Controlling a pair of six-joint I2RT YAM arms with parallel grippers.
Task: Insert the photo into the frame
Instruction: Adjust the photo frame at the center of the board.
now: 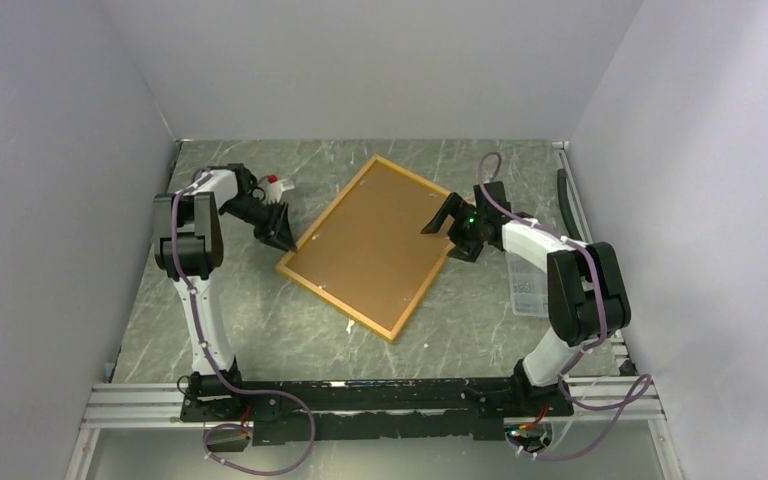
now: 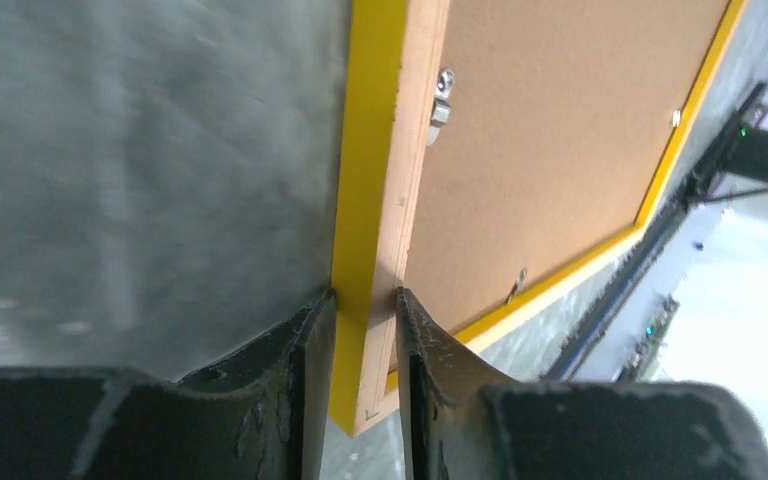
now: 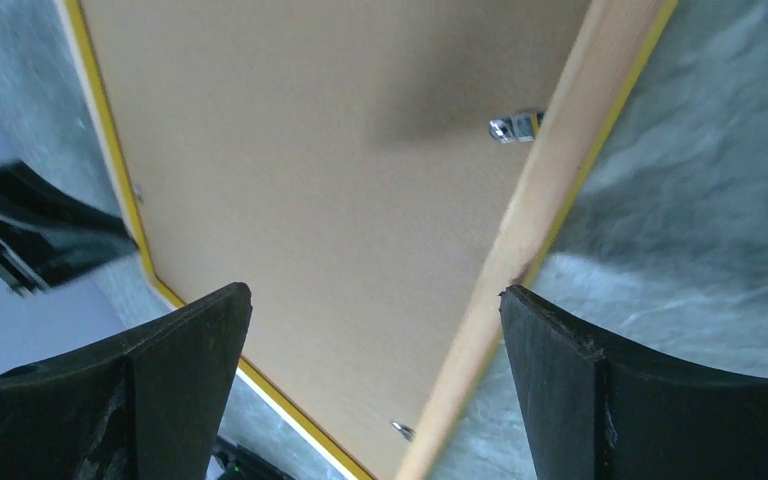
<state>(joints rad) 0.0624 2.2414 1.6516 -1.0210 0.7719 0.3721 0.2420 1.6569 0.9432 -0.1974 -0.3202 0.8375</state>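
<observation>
Left gripper (image 2: 363,296) pinches the face-down frame's (image 2: 370,150) edge, apparently to move it, while right gripper (image 3: 375,291) hovers wide open.

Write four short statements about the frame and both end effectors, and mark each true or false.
1. The frame lies back side up, with the brown backing board showing. True.
2. The left end effector hangs clear of the frame. False: its fingers press on both sides of the frame's edge rail.
3. The right end effector is open over the frame's other edge. True.
4. The photo lies on top of the backing board. False: no photo shows in any view.
</observation>
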